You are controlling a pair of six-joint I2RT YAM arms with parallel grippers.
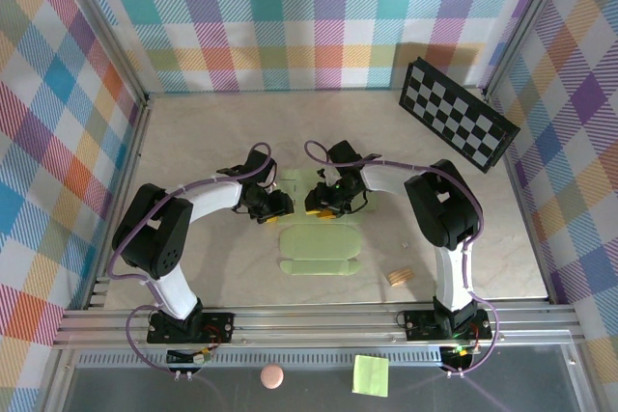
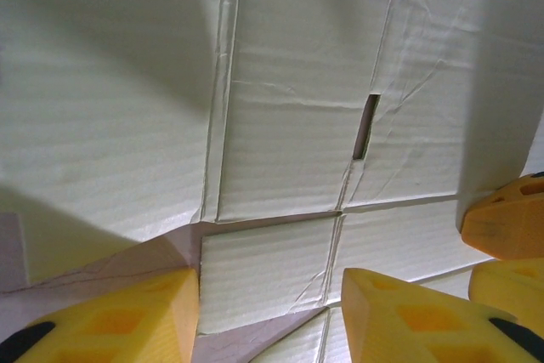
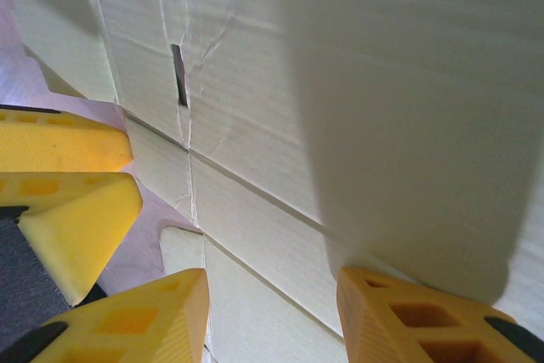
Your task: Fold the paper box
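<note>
One table [image 1: 193, 142] carries almost everything, and the box [image 1: 319, 248] lies flat at its middle, its near half toward the arm bases and its far half under both grippers. It is thin, pale card, so I judge it light, springy and quick to slide on the smooth top; the creases should bend readily, but the wrinkled card around the slots [image 2: 367, 125] looks liable to tear. Best hold, I think, is a flap's free edge, one gripper pinning the panel beside the crease while the other lifts.

Well apart at the far right leans a checkerboard [image 1: 454, 110], clear of the work.

Over the box's far half, the left gripper [image 1: 275, 205] has its fingers apart with nothing between them, flat card showing in the gap. Facing it closely, the right gripper [image 1: 323, 202] is likewise spread and empty. Whether any fingertip touches the card I cannot tell from these close views. Their nearness to each other is the main obstruction.

Off the table, on the near ledge, lies a sticky note [image 1: 371, 374]; left of it sits a pink disc [image 1: 272, 375]. Just right of the box is a small wooden piece [image 1: 397, 277], which a swung flap might nudge.
</note>
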